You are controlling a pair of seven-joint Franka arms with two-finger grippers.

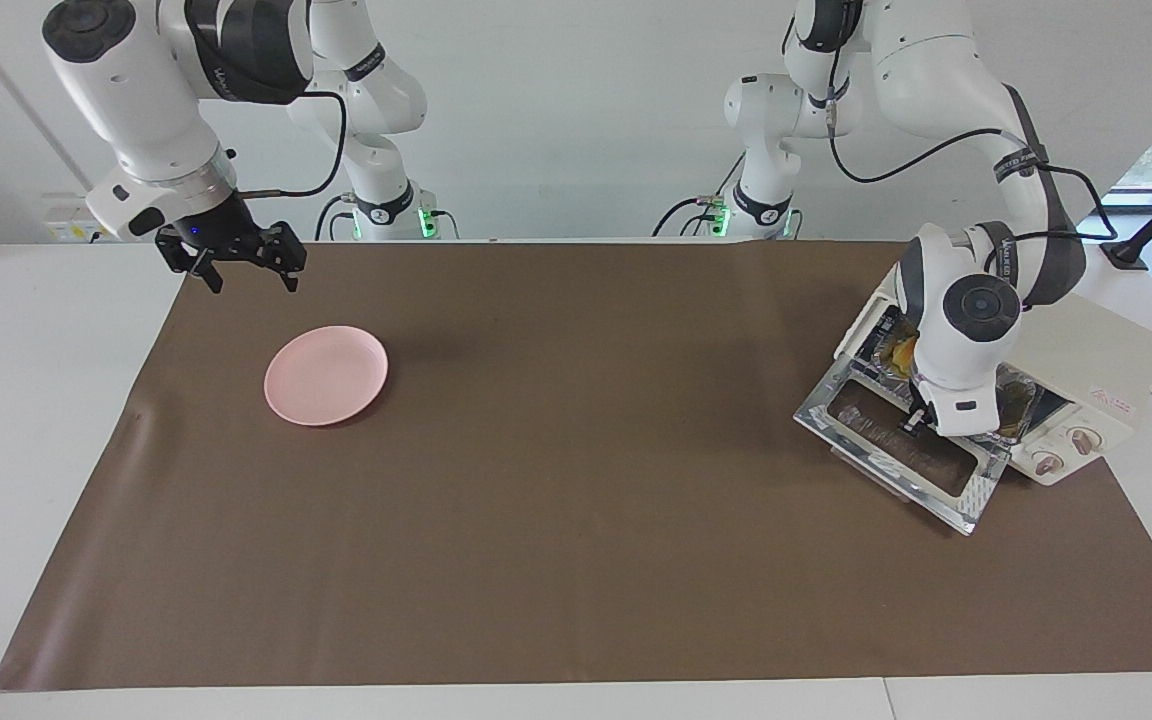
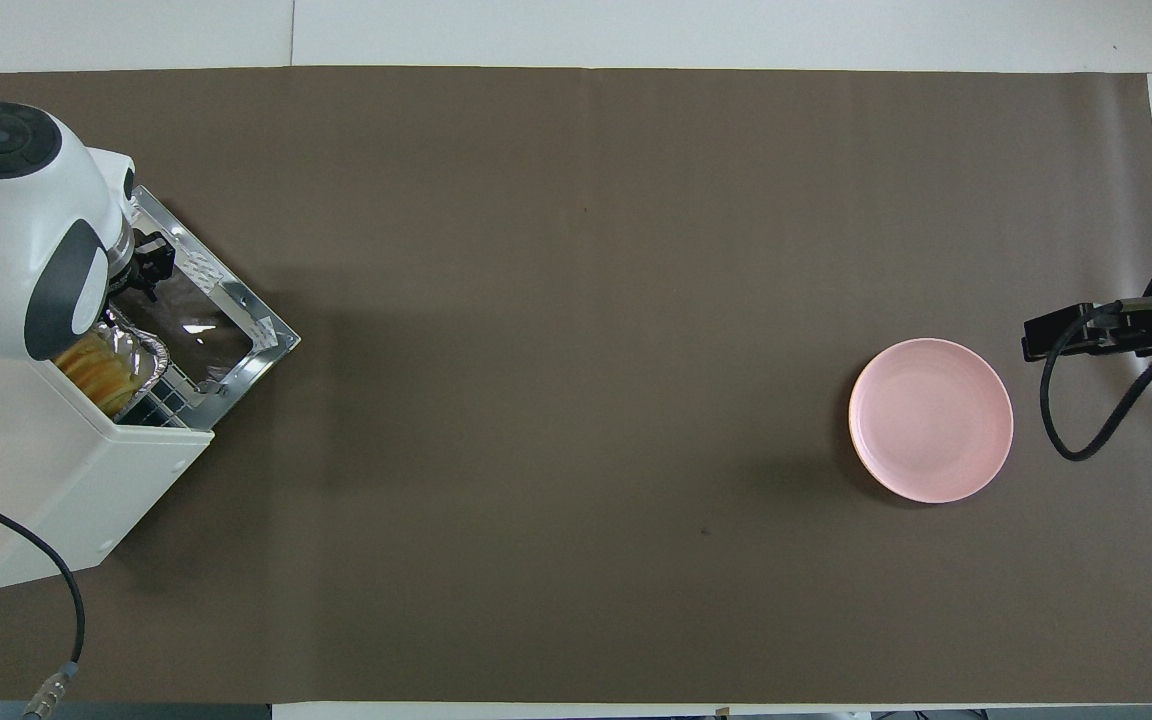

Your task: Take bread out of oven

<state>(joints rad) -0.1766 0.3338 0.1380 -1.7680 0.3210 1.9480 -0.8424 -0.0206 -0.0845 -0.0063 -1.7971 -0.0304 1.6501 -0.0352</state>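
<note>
The cream-white oven [image 1: 1086, 360] stands at the left arm's end of the table, and it also shows in the overhead view [image 2: 56, 480]. Its metal-framed glass door [image 1: 896, 450] lies folded down and open. Inside, the golden bread [image 2: 101, 370] lies in a crinkled foil tray [image 2: 141, 345] on the rack; the facing view shows only a yellow sliver of the bread [image 1: 901, 352]. My left gripper [image 1: 911, 420] hangs low over the open door at the oven's mouth, and its wrist hides most of the opening. My right gripper [image 1: 251, 270] is open and empty in the air above the mat's edge at the right arm's end.
A pink plate [image 1: 326, 375] lies on the brown mat [image 1: 576, 560] toward the right arm's end, empty; it also shows in the overhead view [image 2: 931, 420]. The oven's two knobs [image 1: 1066, 450] face away from the robots. A black cable [image 2: 36, 560] runs from the oven.
</note>
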